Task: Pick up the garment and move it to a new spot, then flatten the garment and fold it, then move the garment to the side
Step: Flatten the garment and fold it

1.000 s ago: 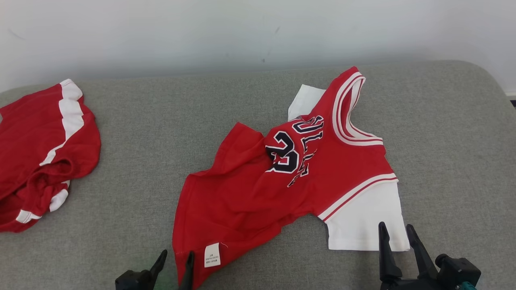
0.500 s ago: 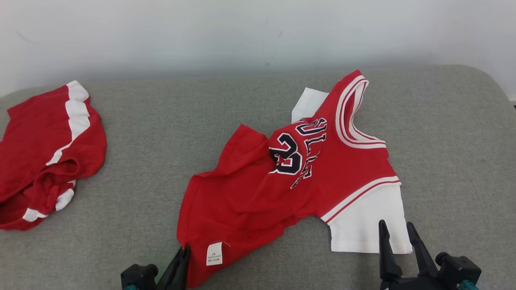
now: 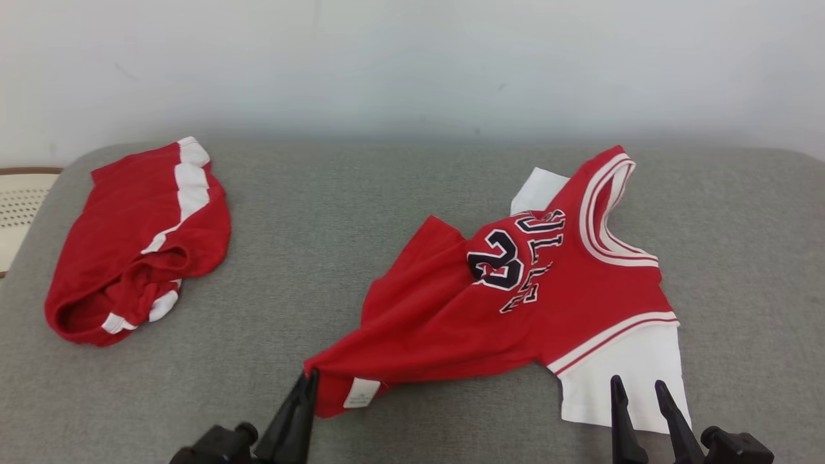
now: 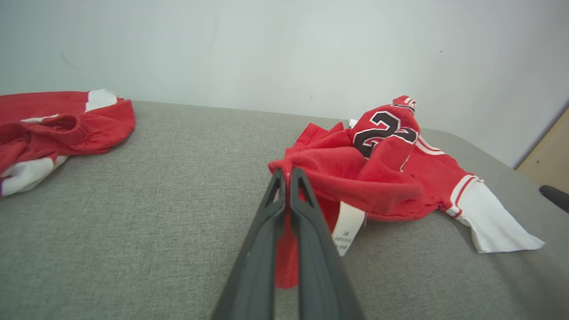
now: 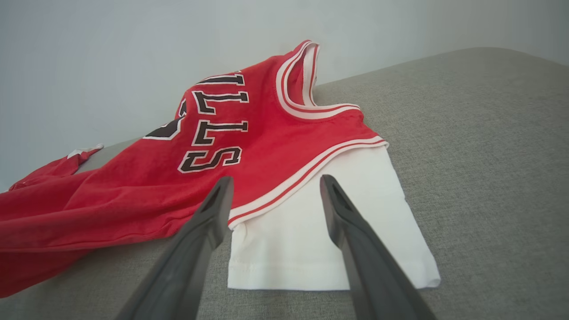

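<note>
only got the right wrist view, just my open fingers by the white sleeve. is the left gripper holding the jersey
Observer: Yes, the left gripper is shut on the hem corner of the red jersey, beside its white care label.
Operator: anything else on the cushion
Observer: A pair of red shorts with white stripes lies at the far left of the grey cushion, apart from the jersey.
Operator: is the print flat
Observer: No, a fold creases the number 23.
</note>
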Motion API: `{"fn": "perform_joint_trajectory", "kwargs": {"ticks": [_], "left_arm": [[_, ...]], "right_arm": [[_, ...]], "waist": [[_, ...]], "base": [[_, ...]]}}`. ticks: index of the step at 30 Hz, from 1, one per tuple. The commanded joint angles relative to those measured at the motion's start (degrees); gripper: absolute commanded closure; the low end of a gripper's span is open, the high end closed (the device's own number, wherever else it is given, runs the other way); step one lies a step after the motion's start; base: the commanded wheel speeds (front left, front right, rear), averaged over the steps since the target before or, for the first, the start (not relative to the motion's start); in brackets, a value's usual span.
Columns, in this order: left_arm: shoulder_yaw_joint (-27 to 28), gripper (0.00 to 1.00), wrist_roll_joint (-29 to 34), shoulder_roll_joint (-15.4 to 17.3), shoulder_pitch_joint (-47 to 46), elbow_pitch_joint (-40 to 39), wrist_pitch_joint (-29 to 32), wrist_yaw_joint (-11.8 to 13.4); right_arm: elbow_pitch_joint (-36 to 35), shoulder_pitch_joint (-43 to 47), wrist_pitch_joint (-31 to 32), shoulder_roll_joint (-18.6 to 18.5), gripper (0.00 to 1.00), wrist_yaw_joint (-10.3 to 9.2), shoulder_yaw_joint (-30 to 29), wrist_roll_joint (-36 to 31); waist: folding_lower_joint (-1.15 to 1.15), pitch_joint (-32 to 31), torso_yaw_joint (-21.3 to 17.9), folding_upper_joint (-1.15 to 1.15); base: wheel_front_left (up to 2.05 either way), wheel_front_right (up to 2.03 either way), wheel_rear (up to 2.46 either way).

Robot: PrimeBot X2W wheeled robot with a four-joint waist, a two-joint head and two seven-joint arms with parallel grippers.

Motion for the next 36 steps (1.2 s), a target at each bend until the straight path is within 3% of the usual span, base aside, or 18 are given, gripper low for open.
{"fn": "perform_joint_trajectory", "kwargs": {"ticks": [1,9,16,17,18,19,36], "left_arm": [[-0.4,1.0,0.3,0.0,1.4,-0.7,-0.3,-0.3],[-4.5,1.0,-0.7,-0.8,7.7,-1.4,-0.3,-2.2],[-6.5,1.0,-1.5,-1.4,9.2,5.7,-0.2,-3.4],[-6.9,0.92,-1.2,-1.4,8.9,7.2,-0.1,-3.4],[-6.7,0.53,-1.7,-1.6,8.5,8.0,-0.2,-3.4],[-6.4,0.0,-2.2,-1.8,8.1,8.6,-0.2,-3.5],[0.2,0.0,0.6,-2.7,7.5,3.5,-0.3,-2.4]], "right_arm": [[-0.1,0.6,-0.1,0.0,0.0,0.02,-0.2,0.4],[0.1,1.1,-0.1,0.0,0.0,0.02,-0.8,0.2],[0.9,0.6,-0.1,0.0,0.0,0.02,-0.5,0.0],[1.0,0.4,-0.1,0.0,0.0,0.02,-0.4,0.0],[1.0,0.4,-0.1,0.0,0.0,0.02,-0.4,-0.1],[1.0,0.2,-0.1,0.0,0.0,0.02,-0.4,-0.3],[0.7,0.4,-0.1,0.0,0.0,0.02,-1.7,-1.0]], "waist": [[0.0,-1.1,2.0,0.0],[0.0,-1.4,4.9,0.0],[0.0,-1.3,5.6,0.0],[0.0,-1.2,5.5,0.0],[0.0,-1.2,5.5,0.0],[0.0,-1.1,5.4,0.0],[0.0,-1.7,3.8,0.0]], "base": [[0.0,0.0,0.0],[0.0,0.0,0.0],[0.0,0.0,0.0],[0.0,0.0,0.0],[0.0,0.0,0.0],[0.0,0.0,0.0],[0.0,0.0,0.0]]}}
